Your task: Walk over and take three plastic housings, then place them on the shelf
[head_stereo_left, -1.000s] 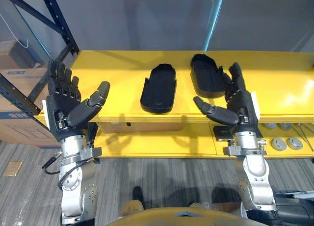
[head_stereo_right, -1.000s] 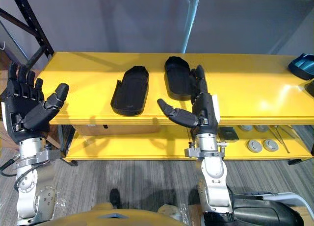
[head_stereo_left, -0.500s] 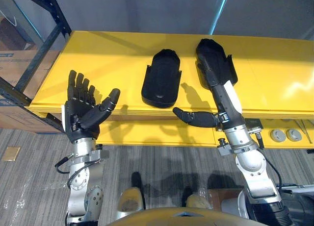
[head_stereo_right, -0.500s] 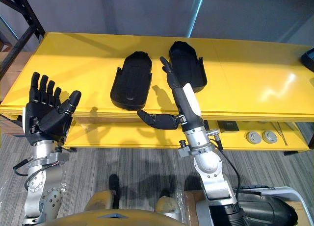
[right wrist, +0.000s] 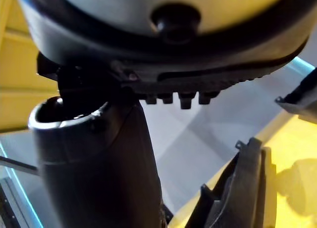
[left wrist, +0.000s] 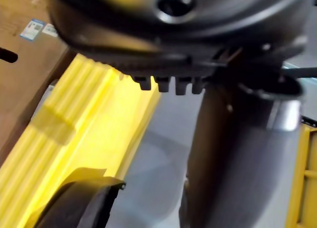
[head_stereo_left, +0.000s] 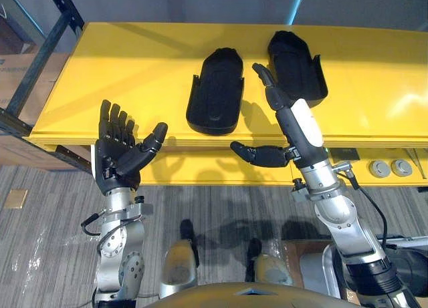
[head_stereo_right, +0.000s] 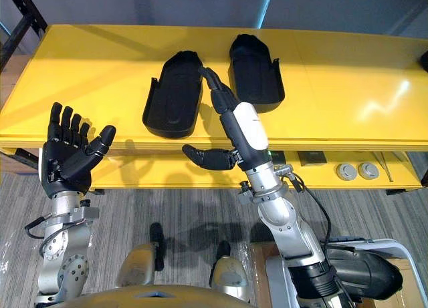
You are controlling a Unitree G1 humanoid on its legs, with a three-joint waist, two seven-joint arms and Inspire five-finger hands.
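- The left hand [head_stereo_left: 117, 162] is matte black, with ribbed, segmented fingers and a chunky thumb.
- The right hand [head_stereo_left: 296, 135] has the same black build, with a glossy white panel along its back.
- The left forearm [head_stereo_left: 119, 248] and right forearm [head_stereo_left: 342, 220] are silver-grey metal in rounded sections, with a bolted collar at each wrist.

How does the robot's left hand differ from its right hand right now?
The left hand is raised at the yellow table's front edge; the right hand reaches out over it. The left hand is away from both housings; the right hand's fingers point between the left housing and the right housing. Both are open and hold nothing.
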